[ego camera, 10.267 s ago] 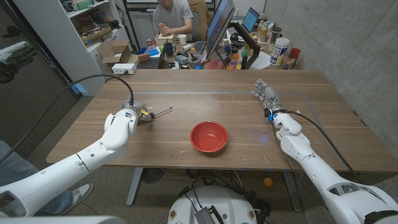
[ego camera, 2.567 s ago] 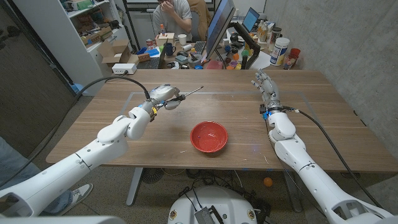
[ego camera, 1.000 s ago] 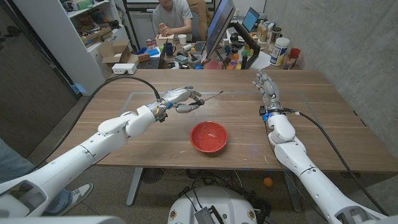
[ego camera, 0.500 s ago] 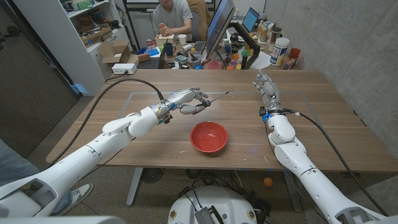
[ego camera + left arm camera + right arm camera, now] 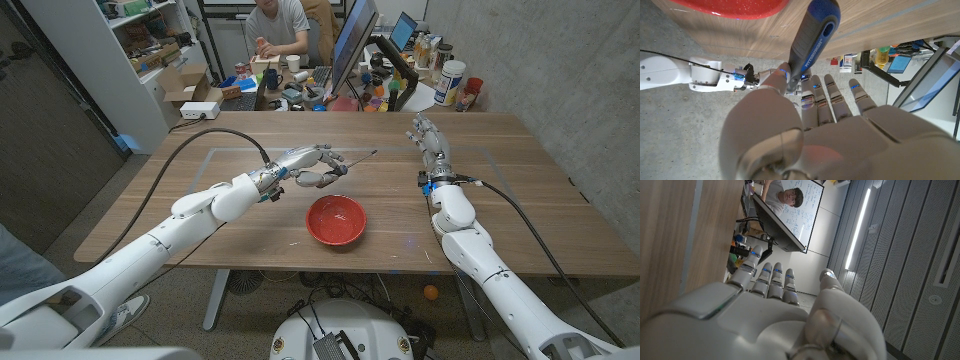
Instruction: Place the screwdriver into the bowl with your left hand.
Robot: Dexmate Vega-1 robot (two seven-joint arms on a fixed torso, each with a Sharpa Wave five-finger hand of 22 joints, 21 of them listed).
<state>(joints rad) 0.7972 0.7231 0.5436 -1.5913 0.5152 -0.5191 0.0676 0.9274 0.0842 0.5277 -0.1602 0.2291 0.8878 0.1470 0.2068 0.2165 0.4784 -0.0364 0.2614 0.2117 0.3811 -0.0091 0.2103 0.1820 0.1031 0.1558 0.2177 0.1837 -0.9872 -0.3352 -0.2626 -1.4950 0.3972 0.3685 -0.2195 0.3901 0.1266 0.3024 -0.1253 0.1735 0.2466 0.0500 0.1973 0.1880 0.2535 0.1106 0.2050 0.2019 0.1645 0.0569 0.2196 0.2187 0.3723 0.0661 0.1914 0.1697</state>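
a: left hand (image 5: 312,166) is up off the table (image 5: 200,215), holding the screwdriver (image 5: 345,162). thumb (image 5: 777,80) presses the blue-and-black handle, your other fingers (image 5: 832,97) are partly curled.

b: where's the tool relative to the bowl (image 5: 336,219)?

a: you're just behind its far rim, on the left side. shaft points right and away from you, tip in the air. bowl sits near the table's front middle, nothing in it.

b: right hand (image 5: 429,140)?

a: fingers extended and close together, holding nothing, at the far right of the table, well apart from the bowl. 1 person (image 5: 277,25) seated behind the table.
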